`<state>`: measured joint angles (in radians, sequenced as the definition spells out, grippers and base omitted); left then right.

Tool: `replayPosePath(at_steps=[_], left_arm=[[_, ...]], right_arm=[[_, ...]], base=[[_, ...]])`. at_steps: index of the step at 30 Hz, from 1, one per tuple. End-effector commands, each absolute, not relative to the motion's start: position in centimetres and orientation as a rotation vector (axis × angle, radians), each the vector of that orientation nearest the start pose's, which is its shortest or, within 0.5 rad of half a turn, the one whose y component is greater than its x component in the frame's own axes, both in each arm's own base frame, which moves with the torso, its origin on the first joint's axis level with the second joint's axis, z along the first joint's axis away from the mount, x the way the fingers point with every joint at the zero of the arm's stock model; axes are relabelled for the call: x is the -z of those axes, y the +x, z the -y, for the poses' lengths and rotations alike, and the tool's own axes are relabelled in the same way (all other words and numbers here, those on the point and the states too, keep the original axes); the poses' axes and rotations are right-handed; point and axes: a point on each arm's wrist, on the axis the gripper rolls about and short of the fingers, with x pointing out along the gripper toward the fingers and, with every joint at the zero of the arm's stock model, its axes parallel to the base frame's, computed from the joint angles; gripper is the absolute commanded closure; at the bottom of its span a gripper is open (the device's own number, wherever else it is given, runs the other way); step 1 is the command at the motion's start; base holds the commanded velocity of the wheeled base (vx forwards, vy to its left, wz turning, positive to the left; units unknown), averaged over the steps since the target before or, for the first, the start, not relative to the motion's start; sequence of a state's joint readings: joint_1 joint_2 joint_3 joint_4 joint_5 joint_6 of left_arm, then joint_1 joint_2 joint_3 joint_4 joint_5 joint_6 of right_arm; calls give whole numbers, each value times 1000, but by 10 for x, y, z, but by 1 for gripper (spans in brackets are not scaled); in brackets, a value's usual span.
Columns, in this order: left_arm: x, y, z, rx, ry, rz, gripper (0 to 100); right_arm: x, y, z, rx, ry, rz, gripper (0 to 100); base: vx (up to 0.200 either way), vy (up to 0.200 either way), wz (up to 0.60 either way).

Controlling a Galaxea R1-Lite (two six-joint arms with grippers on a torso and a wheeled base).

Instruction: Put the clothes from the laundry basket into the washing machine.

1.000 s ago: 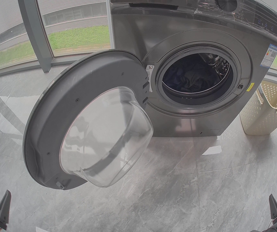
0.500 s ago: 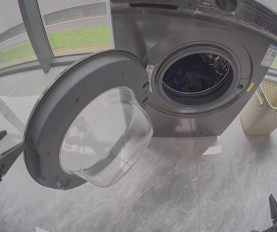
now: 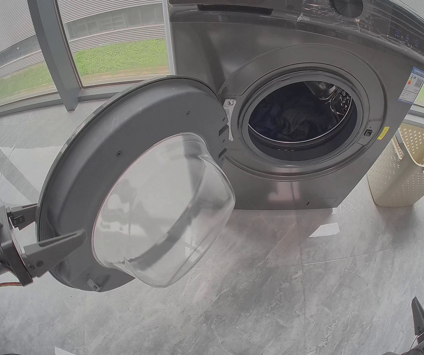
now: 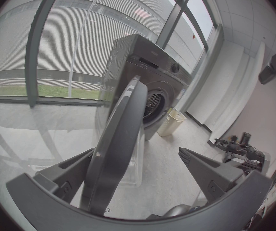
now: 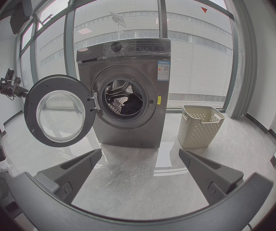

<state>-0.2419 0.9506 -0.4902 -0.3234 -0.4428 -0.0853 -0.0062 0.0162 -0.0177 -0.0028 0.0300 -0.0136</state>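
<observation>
Clothes (image 3: 291,117) dark in the drum (image 3: 343,102); door rim (image 4: 112,151) within the open left hand (image 4: 135,150); right hand (image 5: 140,151) likewise open.

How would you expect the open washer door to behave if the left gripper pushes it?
The door looks rigid and side-hinged, so it would probably swing rather than flex. Its clear bowl seems smooth, likely slippery; the left gripper straddles the rim.

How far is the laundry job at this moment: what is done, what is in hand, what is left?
Done: dark clothes lie inside the washing machine; the laundry basket shows none. In hand: the open left gripper straddles the edge of the open door. Left: probably shutting the door; the right gripper hangs open, empty.
</observation>
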Motion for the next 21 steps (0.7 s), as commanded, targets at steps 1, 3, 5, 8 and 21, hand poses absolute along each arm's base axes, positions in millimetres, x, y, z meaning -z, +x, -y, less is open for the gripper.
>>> replayPosePath(at_steps=[1,3,5,8,21], left_arm=[[-220,102,52,823,-96,-180,0],[-219,98,53,838,-103,-188,0],[-215,99,52,802,-101,-198,0],[-213,98,51,758,-100,-191,0],[-238,97,25,554,-129,-44,0]], right_arm=[[-76,-22,-1,-25,-14,-6,0],[-76,-22,-1,-25,-14,-6,0],[-76,-22,-1,-25,-14,-6,0],[-76,-22,-1,-25,-14,-6,0],[-76,-22,-1,-23,-14,-6,0]], base=[[0,0,0],[0,0,0],[0,0,0],[0,0,0],[0,0,0]])
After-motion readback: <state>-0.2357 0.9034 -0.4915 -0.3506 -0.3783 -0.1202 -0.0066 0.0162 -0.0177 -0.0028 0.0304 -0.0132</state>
